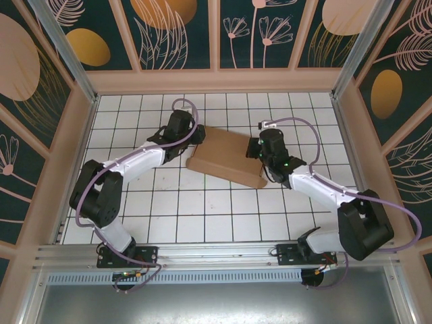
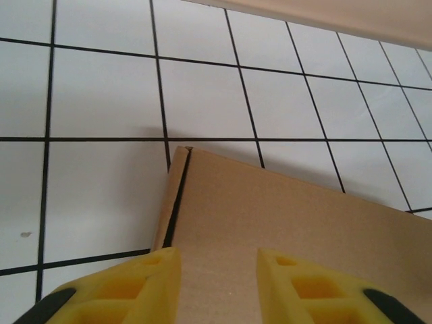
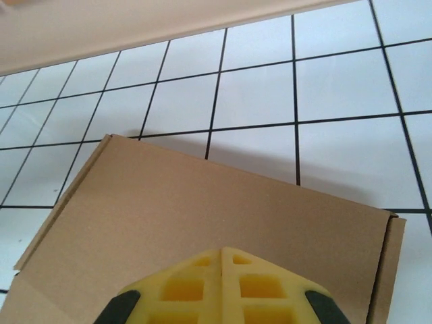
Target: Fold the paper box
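Note:
The paper box (image 1: pixel 226 158) lies as a closed, flat brown cardboard rectangle in the middle of the white tiled table, turned slightly askew. My left gripper (image 1: pixel 196 138) is at its left end. In the left wrist view its yellow fingers stand apart over the lid (image 2: pixel 283 216), and the gripper (image 2: pixel 219 260) is open with nothing between the fingers. A dark slit runs along the box's side edge there. My right gripper (image 1: pixel 256 151) is at the box's right end. Seen from the right wrist, the gripper (image 3: pixel 221 251) is shut, fingertips pressed together just above the lid (image 3: pixel 202 202).
A tan wooden wall (image 1: pixel 216 81) borders the table at the back, with matching walls on both sides. White tiles (image 1: pixel 202 216) stretch between the box and the arm bases at the near edge.

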